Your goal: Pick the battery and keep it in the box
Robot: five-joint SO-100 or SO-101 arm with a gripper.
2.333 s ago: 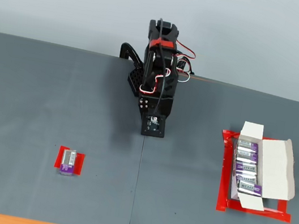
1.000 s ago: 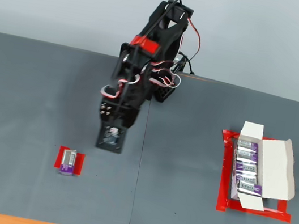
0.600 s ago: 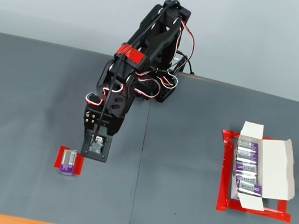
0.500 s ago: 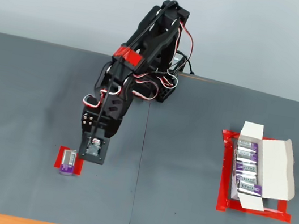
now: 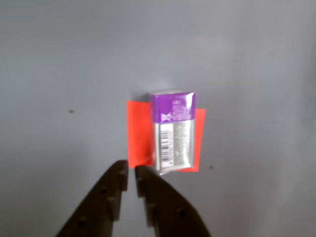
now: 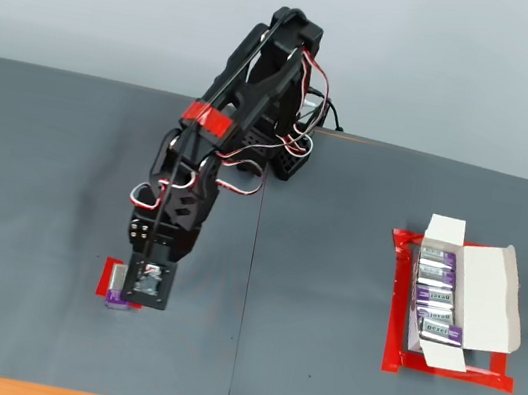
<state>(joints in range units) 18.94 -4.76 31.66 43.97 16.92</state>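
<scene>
Gripper (image 5: 131, 172) is hovering nearly closed at lower centre, so you're needing jaws spread before straddling battery (image 5: 172, 131).

Fixed view: arm (image 6: 211, 163) hides only the right part of battery (image 6: 115, 283).

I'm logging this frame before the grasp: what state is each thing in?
battery: lying flat on the red tape patch, not gripped.
gripper: jaws nearly shut, empty, tips just short of the patch's near edge in the wrist view.
box: flaps open, a row of batteries inside, sitting in the red tape outline.
</scene>
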